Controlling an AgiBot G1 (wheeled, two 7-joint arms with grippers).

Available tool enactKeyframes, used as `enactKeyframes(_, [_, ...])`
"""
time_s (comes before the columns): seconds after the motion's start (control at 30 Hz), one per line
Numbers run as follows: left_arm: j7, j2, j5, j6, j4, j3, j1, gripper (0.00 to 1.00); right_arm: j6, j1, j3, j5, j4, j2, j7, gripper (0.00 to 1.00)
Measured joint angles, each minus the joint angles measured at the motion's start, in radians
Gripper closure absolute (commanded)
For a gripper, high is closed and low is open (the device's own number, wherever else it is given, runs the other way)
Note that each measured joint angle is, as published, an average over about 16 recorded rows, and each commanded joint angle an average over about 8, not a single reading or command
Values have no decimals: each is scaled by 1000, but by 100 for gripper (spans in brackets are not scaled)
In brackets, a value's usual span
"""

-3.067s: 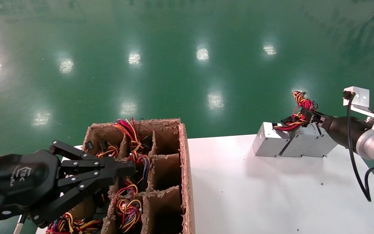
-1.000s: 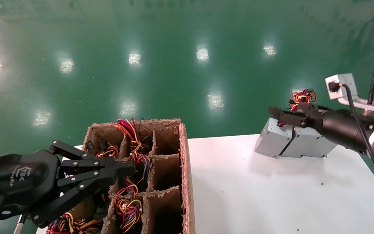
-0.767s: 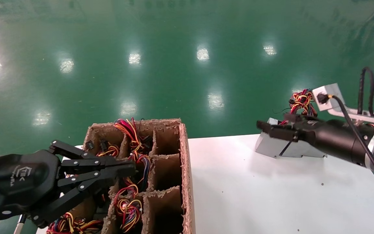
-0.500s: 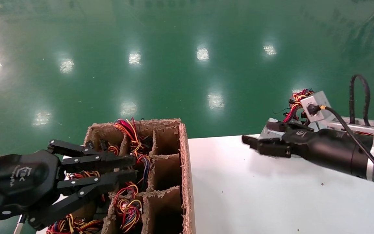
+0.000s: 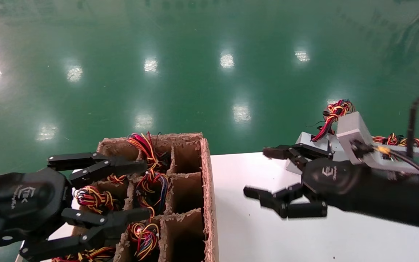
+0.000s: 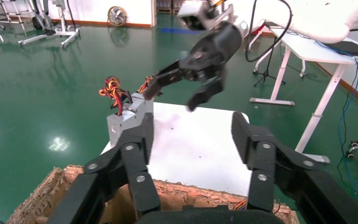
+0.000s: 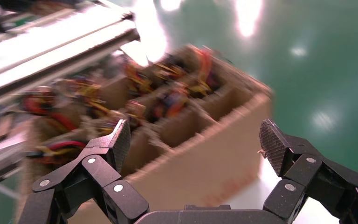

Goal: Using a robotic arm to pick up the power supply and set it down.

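The power supply (image 5: 310,140), a silver-grey metal box with a red, black and yellow wire bundle (image 5: 335,111), rests at the back right of the white table (image 5: 267,236); my right arm hides part of it. It also shows in the left wrist view as a power supply (image 6: 121,119) at the table's far corner. My right gripper (image 5: 258,171) hangs open over the table, left of the box and apart from it, holding nothing. My left gripper (image 5: 142,189) is open above the cardboard box (image 5: 207,189), empty.
The divided cardboard box (image 7: 205,158) at the table's left end holds several wire bundles (image 5: 147,182) in its cells. A second silver box lies behind my right wrist block (image 5: 355,133). More wires (image 5: 398,140) lie farther right. Green floor surrounds the table.
My right gripper let go of the wire bundle, left the power supply on the table, swung left and nearer, and opened wide. My left gripper opened over the cardboard box.
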Motion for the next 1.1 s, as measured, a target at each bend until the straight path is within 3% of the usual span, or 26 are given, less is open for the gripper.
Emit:
enactKeyframes(0.27, [0,0,0,0,0,0,0,0,-156,-19,52,152,2,-1,-176,0])
enactKeyframes(0.5, [0,0,0,0,0,0,0,0,-240,-29,81,234,3,-2,-263,0])
enactKeyframes(1.1, [0,0,0,0,0,0,0,0,-239,-30,81,233,3,-2,-266,0])
